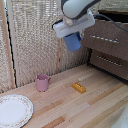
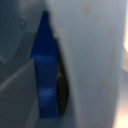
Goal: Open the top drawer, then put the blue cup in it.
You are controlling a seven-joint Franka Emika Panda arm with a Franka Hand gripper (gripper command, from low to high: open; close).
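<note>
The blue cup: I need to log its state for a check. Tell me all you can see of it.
The blue cup is a small, plain mid-blue cylinder, smooth and plastic-looking, with no handle visible. It hangs in the air under the claw, well above the wooden table, beside the dark cabinet at the exterior view's right. Its top is hidden by the claw, which seems to grip it. The wrist view shows only a blurred blue surface close up.

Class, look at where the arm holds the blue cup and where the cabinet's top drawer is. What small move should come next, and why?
Probably carry the blue cup a little toward the exterior view's right, nearer the top drawer. The hand holds the cup high above the table, short of the cabinet. Whether the drawer is open enough is hard to tell.
</note>
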